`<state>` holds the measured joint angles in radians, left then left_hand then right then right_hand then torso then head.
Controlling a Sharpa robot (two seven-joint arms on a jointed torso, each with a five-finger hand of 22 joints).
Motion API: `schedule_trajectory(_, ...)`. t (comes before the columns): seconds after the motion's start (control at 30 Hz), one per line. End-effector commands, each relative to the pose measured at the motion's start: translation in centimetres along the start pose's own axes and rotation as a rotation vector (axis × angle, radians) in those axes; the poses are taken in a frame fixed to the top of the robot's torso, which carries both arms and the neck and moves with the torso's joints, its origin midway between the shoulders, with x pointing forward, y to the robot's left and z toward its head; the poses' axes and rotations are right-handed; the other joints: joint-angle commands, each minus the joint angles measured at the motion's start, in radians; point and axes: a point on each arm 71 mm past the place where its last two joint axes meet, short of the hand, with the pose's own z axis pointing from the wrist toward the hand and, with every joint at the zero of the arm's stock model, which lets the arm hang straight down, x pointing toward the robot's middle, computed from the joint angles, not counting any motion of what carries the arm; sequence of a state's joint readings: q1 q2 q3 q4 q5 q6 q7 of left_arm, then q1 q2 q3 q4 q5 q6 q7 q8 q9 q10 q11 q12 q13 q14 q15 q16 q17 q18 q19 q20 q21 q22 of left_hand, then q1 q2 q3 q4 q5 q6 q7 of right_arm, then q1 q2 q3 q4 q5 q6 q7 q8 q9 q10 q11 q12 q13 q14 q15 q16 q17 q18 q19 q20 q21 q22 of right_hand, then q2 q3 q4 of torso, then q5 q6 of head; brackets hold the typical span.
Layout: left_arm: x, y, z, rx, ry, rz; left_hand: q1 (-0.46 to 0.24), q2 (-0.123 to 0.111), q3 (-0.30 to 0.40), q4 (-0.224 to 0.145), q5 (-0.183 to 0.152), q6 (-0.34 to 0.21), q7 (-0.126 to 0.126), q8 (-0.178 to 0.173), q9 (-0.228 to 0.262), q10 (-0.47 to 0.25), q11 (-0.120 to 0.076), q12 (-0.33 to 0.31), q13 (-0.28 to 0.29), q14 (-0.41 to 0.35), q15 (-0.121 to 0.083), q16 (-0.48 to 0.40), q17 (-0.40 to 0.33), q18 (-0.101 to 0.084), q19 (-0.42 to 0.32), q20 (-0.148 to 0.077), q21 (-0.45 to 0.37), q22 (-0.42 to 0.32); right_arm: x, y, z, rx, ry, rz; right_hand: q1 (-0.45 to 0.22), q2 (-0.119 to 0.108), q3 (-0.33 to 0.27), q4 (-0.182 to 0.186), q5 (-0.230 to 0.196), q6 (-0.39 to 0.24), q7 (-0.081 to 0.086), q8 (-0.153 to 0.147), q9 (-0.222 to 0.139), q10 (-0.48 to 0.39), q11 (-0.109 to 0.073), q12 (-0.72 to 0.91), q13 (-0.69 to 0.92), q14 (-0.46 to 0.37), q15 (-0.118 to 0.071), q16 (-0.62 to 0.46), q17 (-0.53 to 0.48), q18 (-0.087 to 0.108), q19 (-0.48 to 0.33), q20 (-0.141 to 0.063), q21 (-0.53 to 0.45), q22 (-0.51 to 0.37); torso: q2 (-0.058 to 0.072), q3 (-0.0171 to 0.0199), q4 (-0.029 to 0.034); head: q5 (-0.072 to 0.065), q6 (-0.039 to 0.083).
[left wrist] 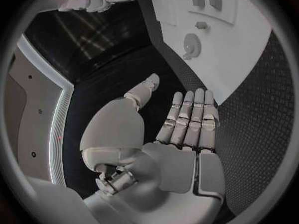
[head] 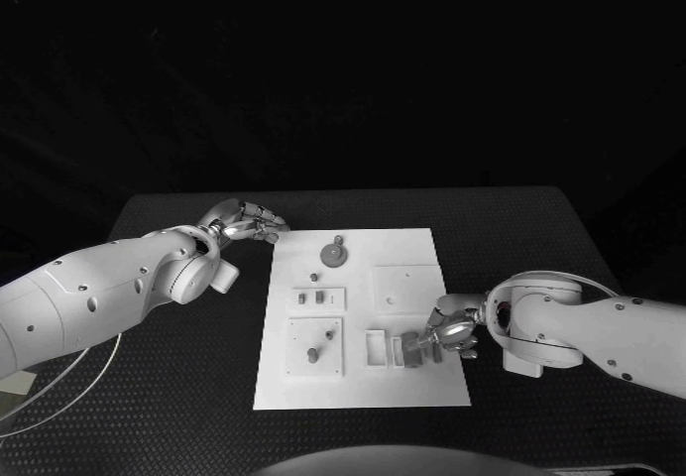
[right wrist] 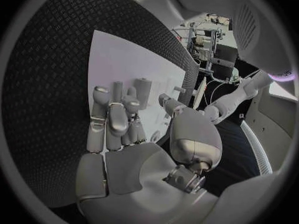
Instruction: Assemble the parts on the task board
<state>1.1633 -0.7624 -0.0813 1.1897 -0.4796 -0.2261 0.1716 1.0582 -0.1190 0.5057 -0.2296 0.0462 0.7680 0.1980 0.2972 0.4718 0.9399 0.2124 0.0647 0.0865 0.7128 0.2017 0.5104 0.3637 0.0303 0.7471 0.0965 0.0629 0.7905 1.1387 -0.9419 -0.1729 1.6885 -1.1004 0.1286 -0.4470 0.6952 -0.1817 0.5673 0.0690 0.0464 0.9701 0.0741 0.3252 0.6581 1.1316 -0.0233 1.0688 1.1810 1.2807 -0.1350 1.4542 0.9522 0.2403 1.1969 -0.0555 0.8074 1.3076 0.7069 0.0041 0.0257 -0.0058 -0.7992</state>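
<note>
Darkness surrounds a black, finely textured table (head: 186, 397), and the white task board (head: 414, 387) lies flat in its middle, long side running away from the robot. Largest on the board are the square fixtures: one near the front left with a small peg standing in it (head: 314, 349), another plainer one to the right of centre (head: 406, 289), and a smaller block with two grey pegs in it behind the first. A round gear-like part (head: 335, 256) sits toward the far end. The left hand (left wrist: 181, 129) rests off the board's far left corner, fingers straight and together with the thumb apart, holding nothing. The right hand (head: 455, 332) is at the board's right edge, its fingers bent down over a row of small upright parts (head: 410, 349) beside a narrow slotted holder (head: 378, 349); whether it has one pinched or merely touches them, I cannot tell. The risk, in my judgement, lies here: the parts stand close together, so fingers closing on one could knock its neighbours over or drag them out of line, and a push at the edge could slide the unheld board across the table.
</note>
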Motion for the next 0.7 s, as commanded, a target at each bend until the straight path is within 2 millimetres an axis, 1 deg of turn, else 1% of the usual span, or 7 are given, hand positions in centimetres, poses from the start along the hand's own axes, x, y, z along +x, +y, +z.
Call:
schedule_trajectory(0.03,0.1,-0.1,0.0,0.014,0.008,-0.009,-0.011,-0.001,0.001,0.007,0.004,-0.009,0.017,0.004,-0.001,-0.003,0.0,0.006,-0.002,-0.007,-0.002,-0.007,0.002,0.016,-0.006,0.003,0.006,-0.001,-0.1,0.2,0.2,0.004,-0.034,-0.035,-0.01,0.001,0.001,0.006,0.002,0.014,0.011,-0.004,0.001,0.004,-0.003,0.004,-0.001,0.003,0.003,0.004,0.003,0.022,-0.003,-0.002,0.007,0.023,0.001,0.0002,0.0014,0.0,-0.004)
schedule_trajectory(0.23,0.1,-0.1,0.0,0.014,0.009,-0.009,-0.011,0.0,0.001,0.007,0.004,-0.009,0.017,0.004,-0.001,-0.003,0.0,0.006,-0.002,-0.007,-0.002,-0.007,0.002,0.016,-0.006,0.003,0.006,-0.001,0.1,0.5,0.8,0.002,-0.029,-0.038,-0.006,0.005,0.002,0.003,0.002,0.014,0.011,-0.005,0.002,0.005,-0.003,0.005,-0.002,0.005,0.003,0.005,0.005,0.022,-0.003,-0.002,0.009,0.023,0.001,-0.0006,0.0013,0.003,-0.006)
schedule_trajectory(0.47,0.0,0.0,-0.1,0.011,0.01,-0.01,-0.013,0.001,0.0,0.009,0.004,-0.007,0.016,0.006,-0.001,-0.003,0.0,0.006,-0.002,-0.008,-0.001,-0.008,0.003,0.016,-0.007,0.004,0.006,-0.002,0.6,0.6,1.4,0.011,-0.034,-0.048,0.0,0.02,-0.004,-0.009,0.002,0.013,0.012,-0.01,0.002,0.006,-0.002,0.006,-0.004,0.003,0.003,0.005,0.004,0.022,-0.006,-0.003,0.014,0.023,0.001,0.0007,-0.0005,0.009,-0.011)
schedule_trajectory(0.57,0.0,0.0,-0.1,0.01,0.011,-0.011,-0.013,0.001,0.0,0.009,0.004,-0.007,0.016,0.006,-0.001,-0.003,0.0,0.006,-0.002,-0.008,-0.001,-0.008,0.003,0.016,-0.007,0.004,0.006,-0.002,0.6,0.6,1.6,0.017,-0.036,-0.056,0.001,0.023,-0.006,-0.012,0.003,0.013,0.013,-0.011,0.003,0.006,-0.002,0.006,-0.005,0.002,0.004,0.005,0.002,0.022,-0.007,-0.003,0.015,0.022,0.001,0.0003,-0.001,0.009,-0.012)
schedule_trajectory(0.7,0.0,0.0,-0.1,0.01,0.013,-0.011,-0.013,0.001,-0.001,0.009,0.004,-0.008,0.016,0.005,-0.001,-0.002,0.0,0.006,-0.003,-0.008,-0.001,-0.009,0.003,0.016,-0.007,0.004,0.006,-0.003,0.6,0.5,1.8,0.027,-0.042,-0.069,0.003,0.029,-0.01,-0.018,0.002,0.013,0.013,-0.013,0.003,0.005,-0.001,0.006,-0.006,0.002,0.004,0.004,0.003,0.022,-0.009,-0.002,0.017,0.022,0.001,-0.0005,-0.0003,0.009,-0.015)
